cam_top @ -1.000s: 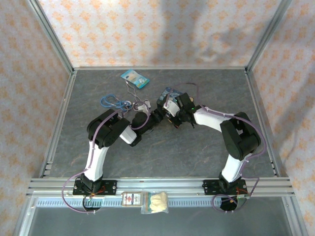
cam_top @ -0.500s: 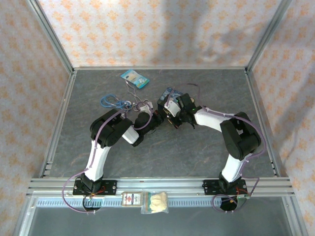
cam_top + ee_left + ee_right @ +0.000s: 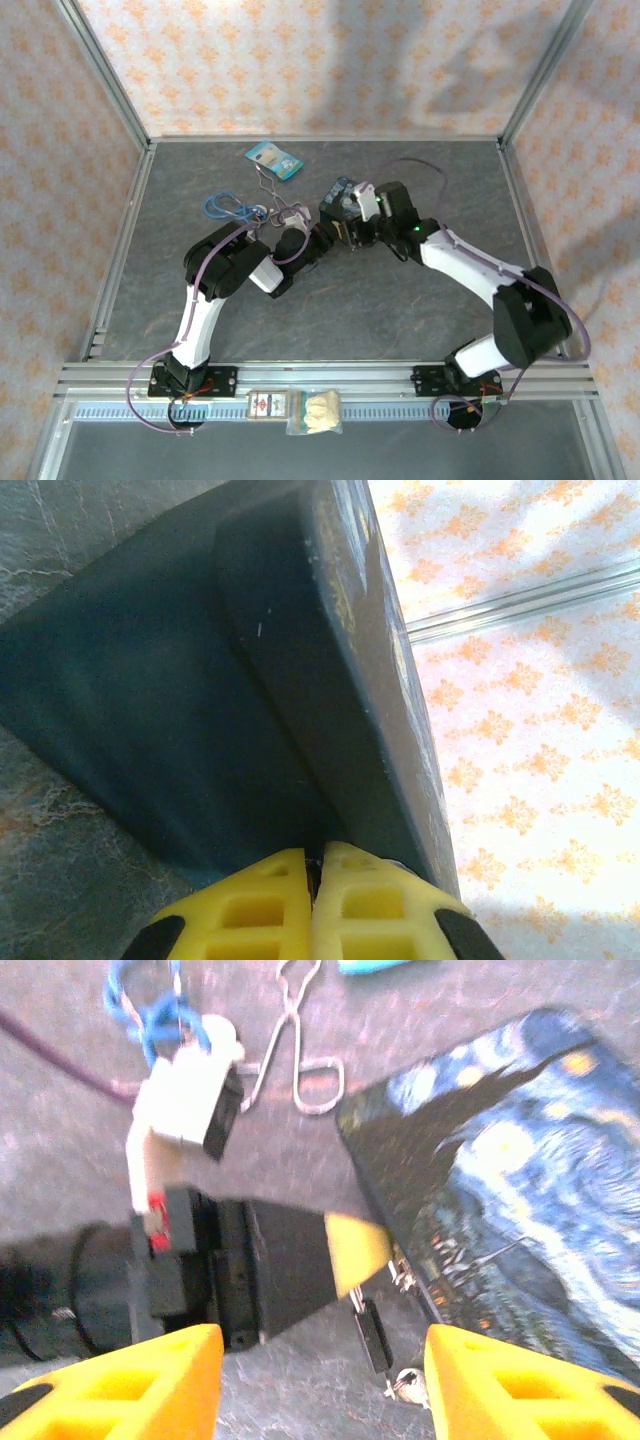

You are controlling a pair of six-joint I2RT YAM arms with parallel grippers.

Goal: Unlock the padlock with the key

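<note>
Right gripper [image 3: 323,1365] spread wide above the padlock [image 3: 375,1336].

The left hand [image 3: 313,865] sits at 6 o'clock, its yellow fingers [image 3: 250,905] pressed together, tips at the lower edge of a dark tin [image 3: 290,660] occupying the centre. Grey tabletop [image 3: 60,880] lies at 8 o'clock. A patterned wall [image 3: 520,750] stands at 3 o'clock, with a metal rail [image 3: 520,598] at 2 o'clock.

Tin [image 3: 500,1210], right of frame: dark blue, swirled starry pattern, yellow-white spots. Padlock [image 3: 373,1332]: black body. Key [image 3: 408,1385]: pale silver. Cord [image 3: 150,1005], upper left: blue. Right gripper [image 3: 320,1345] fingers: yellow. Tabletop [image 3: 400,320]: grey, marbled. Walls [image 3: 300,60]: pink, orange motifs.
</note>
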